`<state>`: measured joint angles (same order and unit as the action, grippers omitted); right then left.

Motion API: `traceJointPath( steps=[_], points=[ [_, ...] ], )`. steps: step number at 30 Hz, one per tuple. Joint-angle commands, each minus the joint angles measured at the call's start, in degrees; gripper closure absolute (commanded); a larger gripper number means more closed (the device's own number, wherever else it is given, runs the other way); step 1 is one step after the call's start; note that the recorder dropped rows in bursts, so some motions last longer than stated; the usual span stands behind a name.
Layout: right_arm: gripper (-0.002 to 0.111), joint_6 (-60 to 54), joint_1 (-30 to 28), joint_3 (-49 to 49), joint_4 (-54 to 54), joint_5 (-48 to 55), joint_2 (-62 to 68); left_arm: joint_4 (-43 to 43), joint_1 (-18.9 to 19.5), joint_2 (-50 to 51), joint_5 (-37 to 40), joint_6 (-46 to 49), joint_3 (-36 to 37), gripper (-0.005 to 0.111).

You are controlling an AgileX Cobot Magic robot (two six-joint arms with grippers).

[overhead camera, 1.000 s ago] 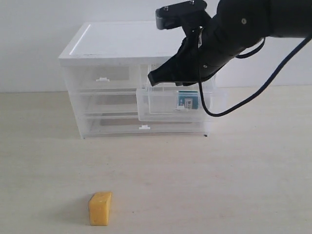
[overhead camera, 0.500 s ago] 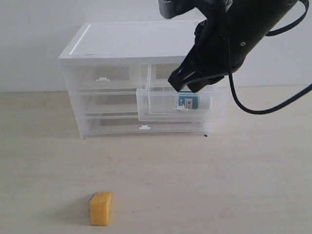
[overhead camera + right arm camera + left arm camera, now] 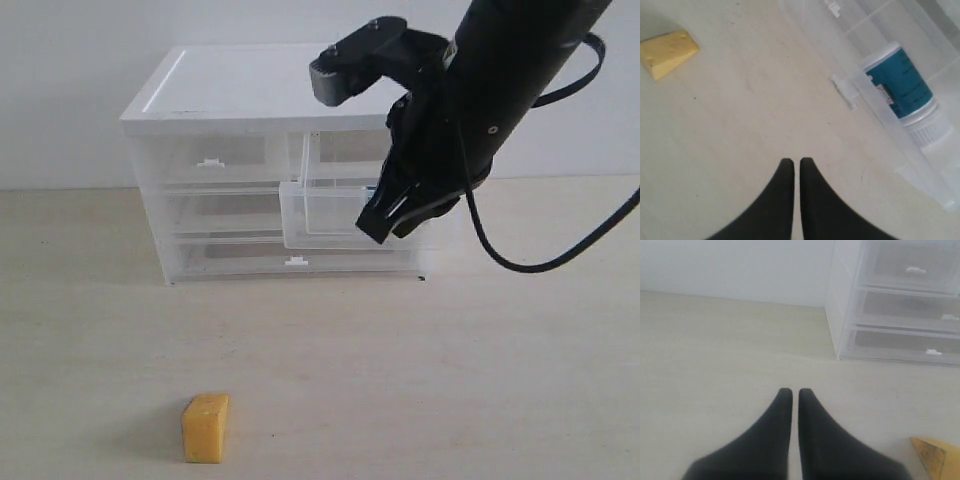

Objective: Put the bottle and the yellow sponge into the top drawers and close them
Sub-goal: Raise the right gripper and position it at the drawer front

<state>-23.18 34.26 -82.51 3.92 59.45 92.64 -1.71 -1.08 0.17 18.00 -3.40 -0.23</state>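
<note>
The bottle [image 3: 900, 82] lies inside the pulled-out right top drawer [image 3: 325, 215]; in the exterior view my right arm hides it. The left top drawer [image 3: 205, 160] is pushed in. My right gripper [image 3: 793, 161] is shut with nothing in it, high over the table just in front of that drawer's white tab handle [image 3: 845, 90]. The yellow sponge [image 3: 205, 428] rests on the table near the front, far from the cabinet, and also shows as the sponge [image 3: 667, 47]. My left gripper [image 3: 791, 391] is shut and empty above the table, with a sponge corner [image 3: 937, 460] beside it.
The white-topped cabinet [image 3: 250, 85] stands at the back against a white wall, with two full-width drawers [image 3: 240, 255] shut below. A black cable [image 3: 540, 255] loops from my right arm. The pale table [image 3: 400, 380] stretches in front.
My right arm has moved level from above the open drawer to in front of it, now covering the bottle in the exterior view. The sponge has not moved.
</note>
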Motion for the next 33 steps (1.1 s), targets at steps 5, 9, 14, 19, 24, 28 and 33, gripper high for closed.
traceJointPath(
  steps=[5,9,14,19,24,28,33],
  points=[
    [0.107,-1.16,0.24,0.50,-3.92,-4.69,5.77,0.05,-0.17,-0.17,-0.18,0.02,0.23,0.103],
    [0.107,2.62,0.24,0.50,-7.18,-9.05,6.39,0.05,-0.17,-0.17,-0.18,0.02,0.23,0.103],
    [0.107,10.58,0.24,0.50,-16.10,-12.15,6.78,0.05,-0.17,-0.17,-0.18,0.02,0.23,0.103],
    [0.107,19.28,0.24,0.50,-23.99,-14.69,6.78,0.05,-0.17,-0.17,-0.18,0.02,0.23,0.103],
    [0.107,24.73,0.24,0.50,-28.73,-17.31,6.78,0.05,-0.17,-0.17,-0.18,0.02,0.23,0.103],
    [0.107,29.59,0.24,0.50,-33.82,-17.66,6.78,0.05,-0.17,-0.17,-0.18,0.02,0.23,0.103],
    [0.107,30.86,0.24,0.50,-33.88,-17.66,6.78,0.05,-0.17,-0.17,-0.18,0.02,0.23,0.103]
  ],
)
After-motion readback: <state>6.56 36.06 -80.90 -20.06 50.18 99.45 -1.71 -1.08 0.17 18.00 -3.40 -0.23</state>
